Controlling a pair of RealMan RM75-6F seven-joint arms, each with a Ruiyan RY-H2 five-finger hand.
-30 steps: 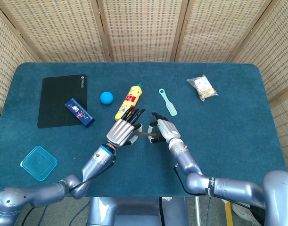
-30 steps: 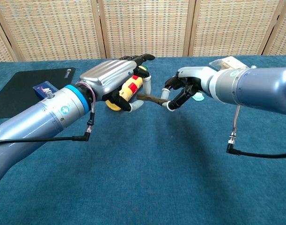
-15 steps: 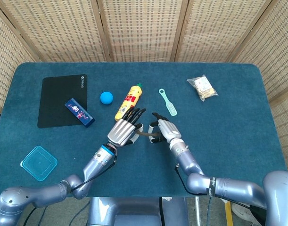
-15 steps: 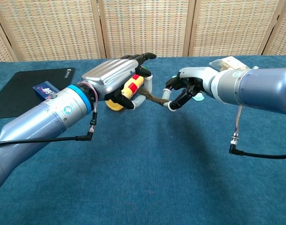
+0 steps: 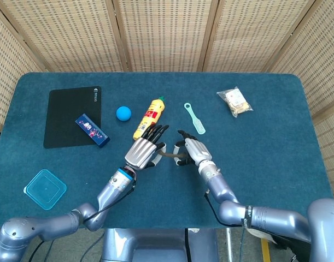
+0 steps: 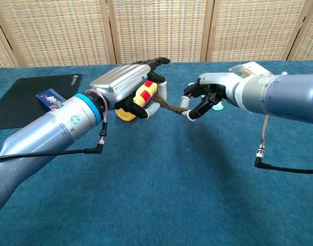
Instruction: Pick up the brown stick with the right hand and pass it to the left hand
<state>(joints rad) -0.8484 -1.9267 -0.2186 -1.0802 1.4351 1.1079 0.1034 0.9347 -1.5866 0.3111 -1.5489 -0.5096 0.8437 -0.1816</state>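
Two hands meet over the near middle of the table, joined by the brown stick (image 6: pixel 171 107), which is clear of the cloth and spans the gap between them. The right hand (image 6: pixel 205 95) pinches one end of the stick between its fingertips, the other fingers loosely curled. The left hand (image 6: pixel 131 88) lies palm-down just beside it, fingers extended forward; its thumb and lower fingers have closed on the stick's other end.

Judged stage: the transfer itself, with the pick-up done. To do it well, the left hand should have a firm hold of its end before the right fingertips loosen; the right hand should keep the stick level and motionless meanwhile, then open and draw away to its own side without dragging the stick along. A release made too early would likely drop the stick onto the table below the hands.

Just beyond the left hand's fingertips lies a yellow bottle (image 5: pixel 148 116) with a red label whose print is too small to read. Farther out on the left hand's side, a black mat (image 5: pixel 68 112) bears a small white logo and wording at one corner, illegible here; a blue box (image 5: pixel 92 130) resting on it carries a pictured panel, also unreadable.
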